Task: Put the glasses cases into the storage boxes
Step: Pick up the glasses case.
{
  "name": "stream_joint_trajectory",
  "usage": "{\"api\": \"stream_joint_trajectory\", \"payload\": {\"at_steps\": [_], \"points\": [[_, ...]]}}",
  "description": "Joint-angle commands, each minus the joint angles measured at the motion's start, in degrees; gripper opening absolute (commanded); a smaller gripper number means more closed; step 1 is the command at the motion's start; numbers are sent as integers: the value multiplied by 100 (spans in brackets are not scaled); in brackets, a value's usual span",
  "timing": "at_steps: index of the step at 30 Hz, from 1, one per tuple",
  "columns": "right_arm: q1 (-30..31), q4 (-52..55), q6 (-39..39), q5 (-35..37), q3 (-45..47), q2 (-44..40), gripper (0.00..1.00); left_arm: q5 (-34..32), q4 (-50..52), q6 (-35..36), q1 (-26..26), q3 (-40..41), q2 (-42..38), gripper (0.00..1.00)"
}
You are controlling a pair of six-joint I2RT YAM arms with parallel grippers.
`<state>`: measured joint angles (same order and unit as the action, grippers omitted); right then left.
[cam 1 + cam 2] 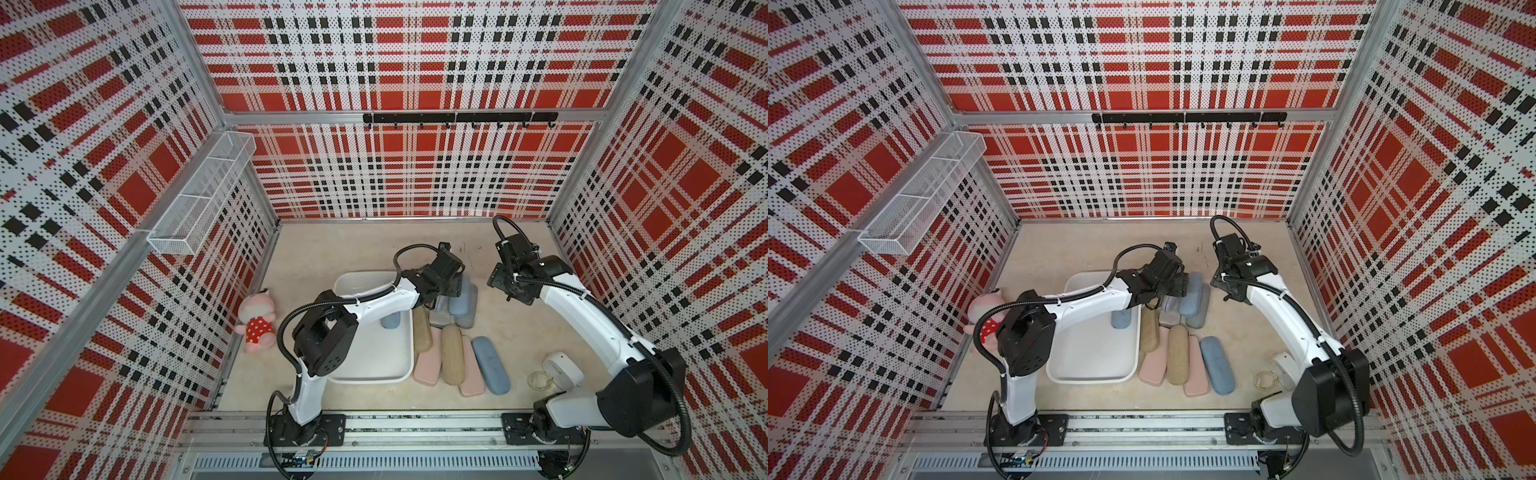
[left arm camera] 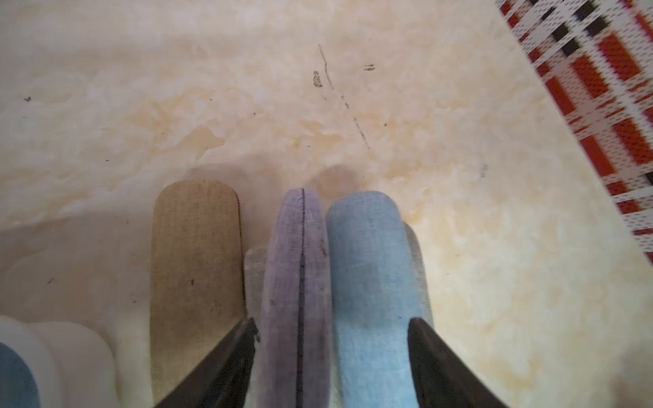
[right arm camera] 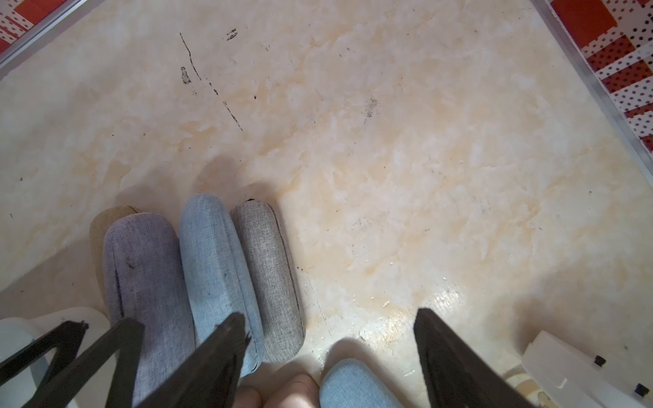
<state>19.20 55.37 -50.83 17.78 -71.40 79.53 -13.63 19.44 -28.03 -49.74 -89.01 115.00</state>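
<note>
the left gripper hangs low over the cluster of cases just right of the tub. its jaws hang above two cases lying side by side and touching: the lavender case, up on its edge with the seam on top, and the light blue case. one finger is above the lavender case's outer side, the other above the light blue case's outer shoulder. the jaws stand at a middling width; they do not touch the pair yet. a tan case lies just outside the jaws on the lavender side, and a grey case touches the light blue case on the side away from the lavender case. the right gripper hangs wide and holds nothing, over bare counter just right of that cluster, apart from the grey case. in both top views one slate case lies inside the tub, partly under the left arm; more cases lie on the counter right of the tub.
</note>
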Motion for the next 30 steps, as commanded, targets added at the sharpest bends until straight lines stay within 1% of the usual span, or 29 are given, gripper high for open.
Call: {"api": "stream_joint_trajectory", "payload": {"at_steps": [1, 5, 9, 16, 28, 30], "points": [[-46, -30, -67, -33, 63, -143, 78, -470, 379, 140, 30, -294, 161, 70], [-67, -42, -69, -51, 58, -218, 78, -711, 593, 84, 89, -337, 251, 68], [-83, -43, -50, -36, 25, -232, 77, -806, 609, -40, 190, -169, 144, 66], [-83, -34, -21, -46, -5, -217, 77, -997, 740, -222, 346, -103, 83, 65], [-92, 125, 69, 80, -194, -287, 77, -1179, 1192, -387, 467, -503, 343, 61], [-92, 115, 81, 86, -225, -330, 77, -1176, 1189, -367, 435, -584, 296, 62]]}}
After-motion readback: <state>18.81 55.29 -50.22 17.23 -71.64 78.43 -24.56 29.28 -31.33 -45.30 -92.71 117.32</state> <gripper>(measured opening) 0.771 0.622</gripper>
